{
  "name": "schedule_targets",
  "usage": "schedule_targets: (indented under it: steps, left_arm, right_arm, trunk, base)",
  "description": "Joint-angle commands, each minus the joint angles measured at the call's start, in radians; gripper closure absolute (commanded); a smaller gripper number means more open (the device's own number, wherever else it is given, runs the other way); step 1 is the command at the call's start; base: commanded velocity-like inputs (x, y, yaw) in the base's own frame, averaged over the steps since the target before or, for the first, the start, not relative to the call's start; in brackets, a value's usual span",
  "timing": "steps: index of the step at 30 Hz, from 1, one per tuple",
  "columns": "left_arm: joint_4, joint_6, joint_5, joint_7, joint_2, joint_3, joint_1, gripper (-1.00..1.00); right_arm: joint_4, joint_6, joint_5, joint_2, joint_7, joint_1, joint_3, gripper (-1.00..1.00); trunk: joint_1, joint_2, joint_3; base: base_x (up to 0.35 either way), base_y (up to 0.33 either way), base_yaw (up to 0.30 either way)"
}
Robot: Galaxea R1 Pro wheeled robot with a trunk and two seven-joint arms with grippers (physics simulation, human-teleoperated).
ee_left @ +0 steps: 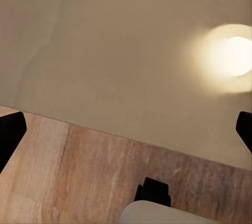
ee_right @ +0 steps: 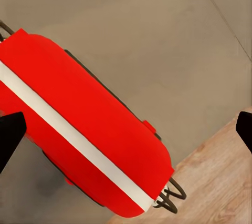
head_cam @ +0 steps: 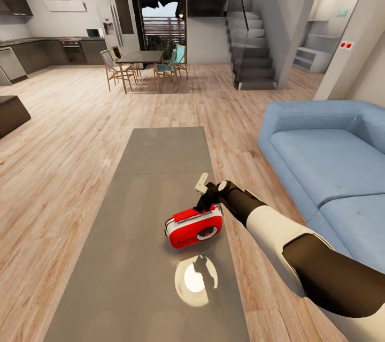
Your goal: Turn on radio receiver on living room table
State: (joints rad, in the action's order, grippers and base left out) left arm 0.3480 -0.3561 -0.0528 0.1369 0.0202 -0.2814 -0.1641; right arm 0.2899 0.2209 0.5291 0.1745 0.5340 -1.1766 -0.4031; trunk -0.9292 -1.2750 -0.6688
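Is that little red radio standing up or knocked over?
Standing upright. In the head view the radio sits on the grey table with its round dial facing forward and its red top facing up.

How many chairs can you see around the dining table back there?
4 that I can make out: two wooden chairs on the dining table's left, two more on its right. More may be hidden behind these.

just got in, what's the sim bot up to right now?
The right arm is stretched over the grey table with the right gripper poised at the top of the red radio receiver, its fingers spread wide on either side in the wrist view. The radio stands near the table edge on the blue sofa side. The left gripper hangs open over the table's edge and the wood floor, holding nothing.
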Motion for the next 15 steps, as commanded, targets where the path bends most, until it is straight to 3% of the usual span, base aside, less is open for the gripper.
schedule_targets:
  steps: [1,6,12,15]
  left_arm:
    - [0.000,0.000,0.001,0.000,-0.001,0.000,0.000,-1.00]
    - [0.000,-0.001,0.004,0.000,-0.005,-0.002,0.000,-1.00]
    - [0.000,-0.001,0.005,0.000,-0.006,-0.002,0.000,-1.00]
    - [0.000,-0.001,0.004,0.000,-0.005,-0.002,0.000,-1.00]
  right_arm:
    - [0.000,0.000,0.000,0.000,0.010,0.000,0.000,-1.00]
    - [-0.001,0.000,0.001,0.000,0.050,0.000,0.000,-1.00]
    - [-0.001,0.000,0.003,0.000,0.060,0.000,0.000,-1.00]
    - [-0.001,-0.001,0.003,0.000,0.061,-0.001,0.001,-1.00]
  trunk:
    - [0.000,0.000,0.000]
    - [-0.008,-0.014,-0.006]
    - [-0.031,-0.056,-0.025]
    - [-0.031,-0.056,-0.025]
  base:
    - [0.000,0.000,0.000]
    - [0.000,0.000,0.000]
    - [0.000,0.000,0.000]
    - [0.000,0.000,0.000]
